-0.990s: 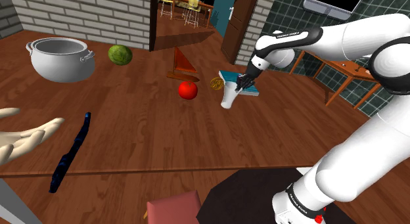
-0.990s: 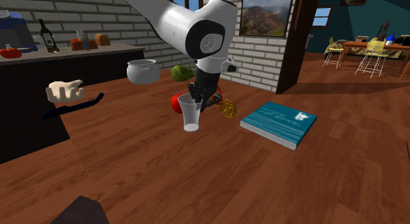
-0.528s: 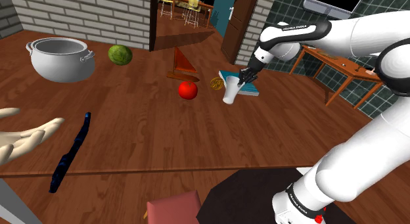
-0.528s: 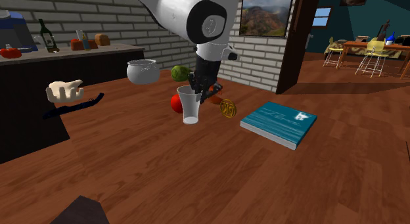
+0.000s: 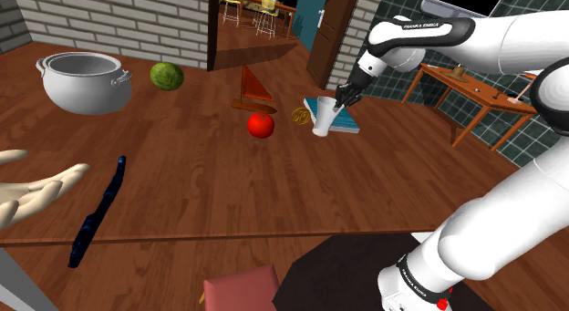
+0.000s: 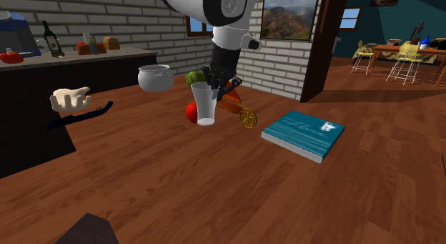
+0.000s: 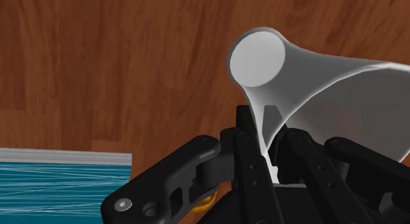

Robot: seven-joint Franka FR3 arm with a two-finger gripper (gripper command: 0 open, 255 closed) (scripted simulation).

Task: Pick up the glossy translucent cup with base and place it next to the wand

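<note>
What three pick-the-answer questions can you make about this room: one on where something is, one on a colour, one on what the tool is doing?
1. Where is the book? A in the pot B on the wooden surface C on the counter
2. What colour is the wand? A dark blue B red C white
3. What is the tool doing? A open over the pot B shut on the wand C shut on the cup

Answers: 1 B, it lies flat on the wood. 2 A, it is a dark blue strip. 3 C, the wrist view shows its fingers pinching the cup's rim.
</note>
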